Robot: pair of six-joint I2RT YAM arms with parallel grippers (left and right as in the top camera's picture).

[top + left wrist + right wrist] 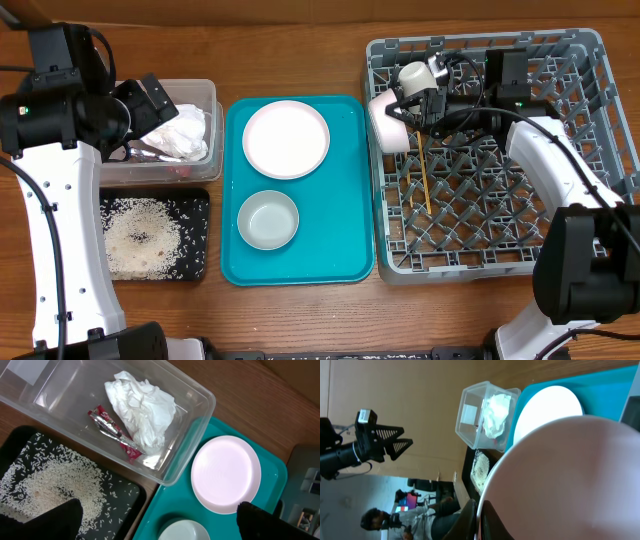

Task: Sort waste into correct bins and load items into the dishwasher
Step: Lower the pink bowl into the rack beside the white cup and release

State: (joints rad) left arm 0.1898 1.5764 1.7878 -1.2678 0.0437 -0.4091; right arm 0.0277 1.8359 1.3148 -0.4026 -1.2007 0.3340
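Observation:
A whitish bowl (386, 126) stands tilted on edge at the left side of the grey dishwasher rack (480, 232), with my right gripper (405, 108) shut on its rim. In the right wrist view the bowl (570, 475) fills the lower right of the frame and both fingers pinch its edge. A white cup (417, 76) and the chopsticks (426, 182) lie in the rack. My left gripper (150, 103) hangs open and empty above the clear tub (200, 402), which holds the napkin (142, 410) and red wrapper (112, 430). Rice (55, 485) covers the black tray (195, 205).
A teal serving tray (340, 200) between the bins and the rack carries the pink plate (286, 139) and a second whitish bowl (268, 220). Bare wooden table shows along the front edge and behind the tray.

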